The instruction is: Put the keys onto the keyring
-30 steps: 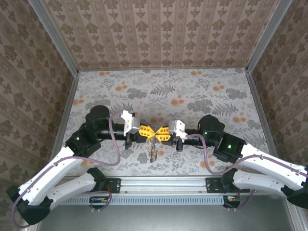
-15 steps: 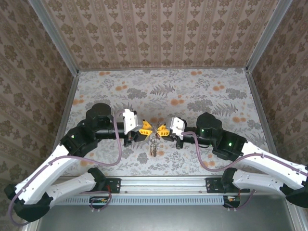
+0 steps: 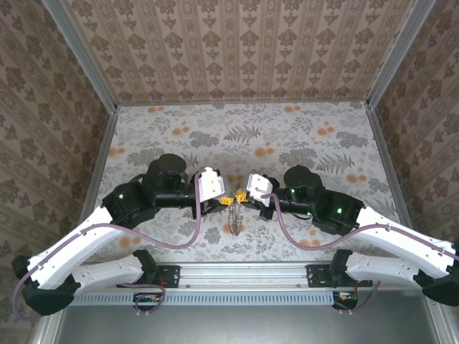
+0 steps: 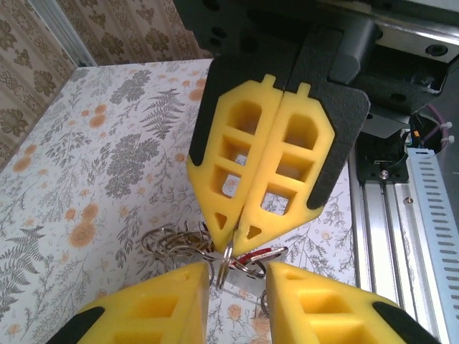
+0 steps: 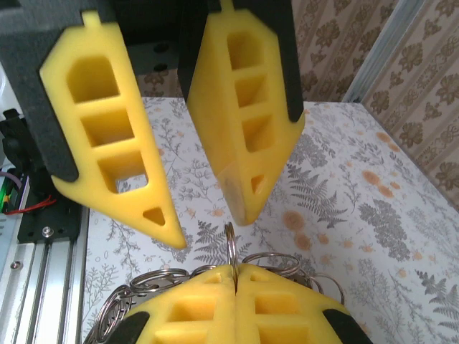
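Observation:
The keyring [image 5: 231, 247] is a thin steel split ring, standing on edge. My right gripper [image 5: 235, 276] is shut on it, and its closed yellow tips [image 4: 233, 240] pinch the ring [image 4: 226, 259] from above in the left wrist view. My left gripper [image 4: 237, 274] is open, its fingers [image 5: 247, 208] standing either side of the ring without gripping it. A red-headed key [image 4: 254, 256] lies across the ring just behind the tips. A bunch of further rings [image 4: 168, 244] hangs from it. From above, both grippers [image 3: 231, 195] meet tip to tip over the table's near middle, the bunch [image 3: 234, 218] dangling below.
The floral table [image 3: 287, 143] stretches out behind the grippers, with patterned walls on three sides. An aluminium rail [image 3: 237, 276] carrying both arm bases runs along the near edge.
The left gripper has opened off the ring while the right stays shut on it. Both wrists have drawn closer together, and the bunch hangs lower.

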You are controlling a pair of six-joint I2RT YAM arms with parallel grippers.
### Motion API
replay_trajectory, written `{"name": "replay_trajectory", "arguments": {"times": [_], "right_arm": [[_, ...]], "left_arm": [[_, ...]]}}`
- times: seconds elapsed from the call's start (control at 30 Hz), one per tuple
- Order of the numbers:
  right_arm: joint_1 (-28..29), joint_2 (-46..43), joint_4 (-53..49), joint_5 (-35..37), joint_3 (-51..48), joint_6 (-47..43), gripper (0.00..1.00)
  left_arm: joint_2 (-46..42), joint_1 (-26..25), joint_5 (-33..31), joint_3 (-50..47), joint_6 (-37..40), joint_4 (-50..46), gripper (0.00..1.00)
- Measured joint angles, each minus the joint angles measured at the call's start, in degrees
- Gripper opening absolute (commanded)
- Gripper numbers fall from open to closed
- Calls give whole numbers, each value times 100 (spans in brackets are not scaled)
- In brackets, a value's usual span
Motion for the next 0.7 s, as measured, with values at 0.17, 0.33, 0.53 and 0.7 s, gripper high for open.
{"name": "replay_trajectory", "arguments": {"times": [0.17,0.33,0.53,0.7], "right_arm": [[0,24,-74,0,22,-15,0],[0,26,-74,-2,42,-20,0],[0,31,-83,-22,44,-20,0],[-13,28,-79,-31,44,-17,0]], "left_arm": [[57,-35,-33,63,11,0,28],[184,-70,-85,98,87,-4,28],[267,-70,-136,98,136,-7,24],[262,-79,-140,98,243,-35,0]]}}
